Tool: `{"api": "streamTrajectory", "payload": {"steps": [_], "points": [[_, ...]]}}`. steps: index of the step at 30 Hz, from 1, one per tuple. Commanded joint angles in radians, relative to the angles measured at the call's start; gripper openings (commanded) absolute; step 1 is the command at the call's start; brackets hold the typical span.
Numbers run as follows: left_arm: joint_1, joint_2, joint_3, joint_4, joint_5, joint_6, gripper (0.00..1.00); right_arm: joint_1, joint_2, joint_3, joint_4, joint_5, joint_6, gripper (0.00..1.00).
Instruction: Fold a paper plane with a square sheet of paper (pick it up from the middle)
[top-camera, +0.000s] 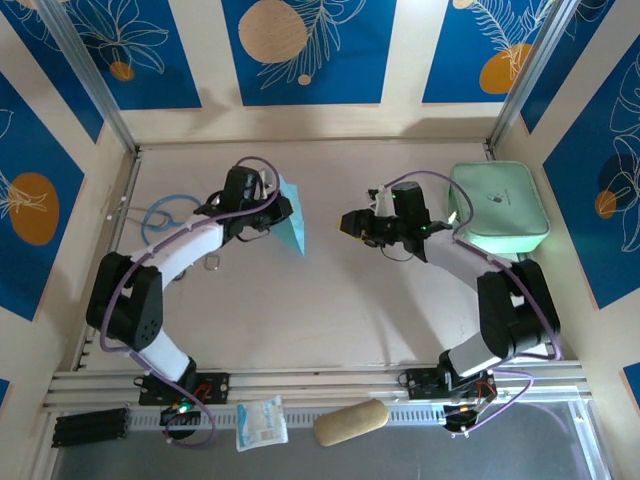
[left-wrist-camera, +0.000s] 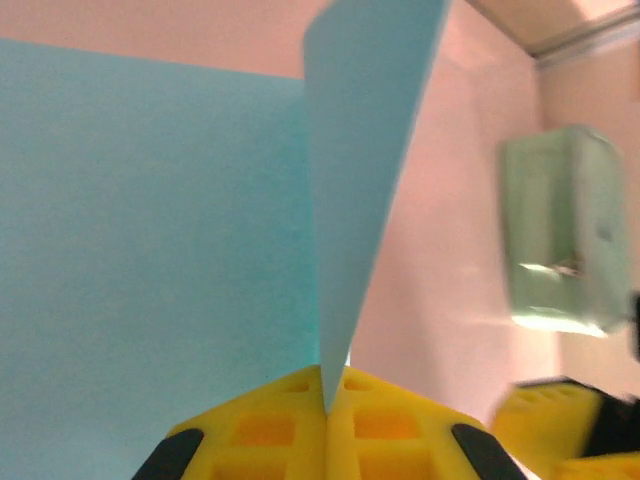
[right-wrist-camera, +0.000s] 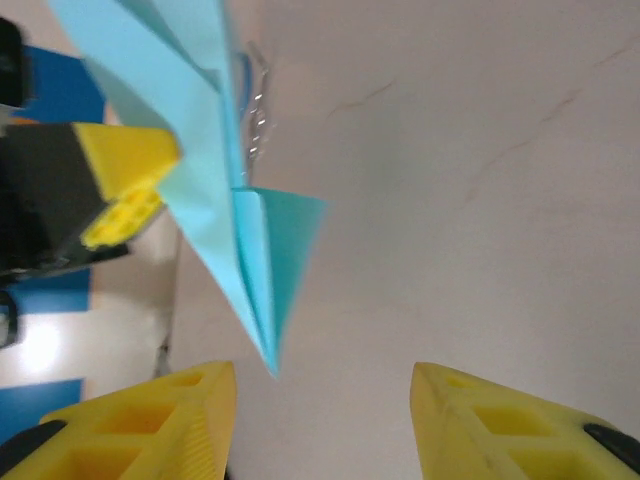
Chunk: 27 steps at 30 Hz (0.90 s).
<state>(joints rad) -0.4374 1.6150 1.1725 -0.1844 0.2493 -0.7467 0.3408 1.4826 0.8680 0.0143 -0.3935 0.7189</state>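
The left hand pinches the light-blue paper plane over the pale surface, left of centre. The right hand is open near it. Blue flower-painted walls enclose the surface.

You have open table across the whole near half and between the two arms. The plane, pinched upright in the left gripper, stands just ahead of the right gripper, whose fingers are spread apart. The case blocks the far right corner, and a blue loop lies far left.
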Motion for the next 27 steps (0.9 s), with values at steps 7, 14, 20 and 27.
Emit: {"api": "streamTrajectory", "payload": {"steps": [7, 14, 20, 27], "points": [[-0.172, 0.205, 0.388, -0.632, -0.799, 0.386, 0.07, -0.014, -0.120, -0.031, -0.197, 0.363, -0.069, 0.50], [-0.248, 0.431, 0.543, -0.707, -1.073, 0.432, 0.06, -0.037, -0.170, -0.069, -0.212, 0.413, -0.046, 0.50], [-0.275, 0.601, 0.622, -0.725, -1.172, 0.418, 0.07, -0.052, -0.177, -0.085, -0.224, 0.413, -0.034, 0.50], [-0.289, 0.717, 0.665, -0.733, -1.193, 0.372, 0.07, -0.061, -0.153, -0.089, -0.229, 0.394, -0.020, 0.50]]}}
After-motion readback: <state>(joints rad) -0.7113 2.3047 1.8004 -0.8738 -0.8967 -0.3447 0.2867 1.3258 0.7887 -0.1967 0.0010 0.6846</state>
